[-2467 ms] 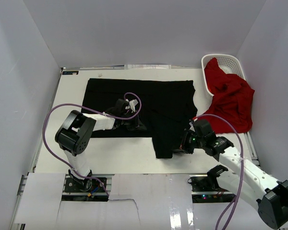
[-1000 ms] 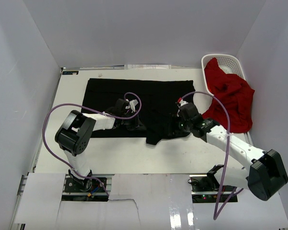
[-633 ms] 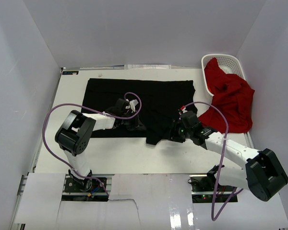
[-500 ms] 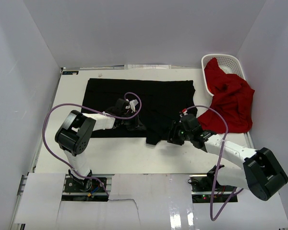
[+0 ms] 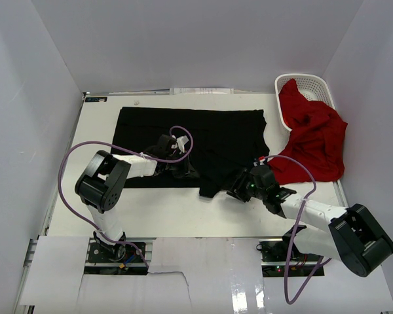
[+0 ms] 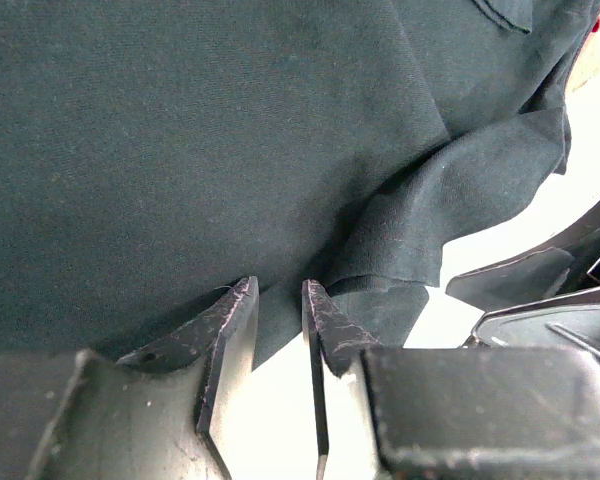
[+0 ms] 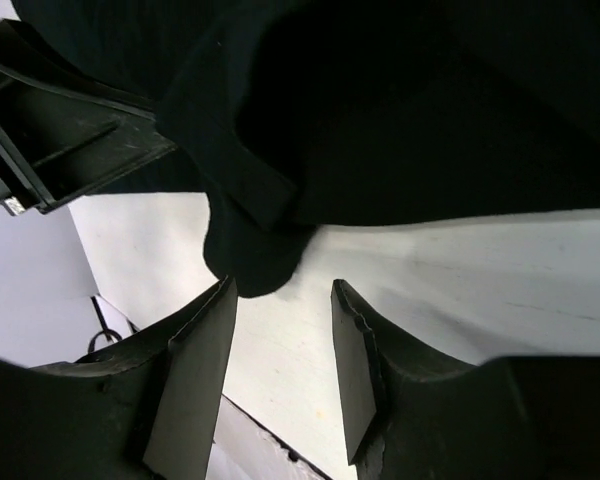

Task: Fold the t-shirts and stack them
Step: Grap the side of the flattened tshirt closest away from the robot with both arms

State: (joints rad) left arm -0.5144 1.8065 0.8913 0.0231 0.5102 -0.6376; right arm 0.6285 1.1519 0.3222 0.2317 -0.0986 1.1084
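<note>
The black t-shirt (image 5: 183, 131) lies spread flat across the middle of the table, its right sleeve folded inward to a rumpled point (image 5: 209, 190) at the near edge. My left gripper (image 5: 183, 171) rests on the shirt's near hem. In the left wrist view it (image 6: 278, 290) stands slightly open, tips on the cloth edge and bare table between the fingers. My right gripper (image 5: 238, 191) hovers just right of the folded point. In the right wrist view it (image 7: 282, 290) is open and holds nothing, with the black t-shirt (image 7: 260, 250) just beyond its fingers. The red t-shirt (image 5: 314, 134) spills crumpled from the basket.
A white lattice basket (image 5: 321, 84) stands at the far right corner, half covered by the red cloth. White walls close in on three sides. Purple cables loop over both arms. A bare strip of table (image 5: 157, 212) runs along the near edge.
My right gripper carried the black sleeve inward over the shirt, let it go, then came down lower with wider jaws. The left arm has not moved.
</note>
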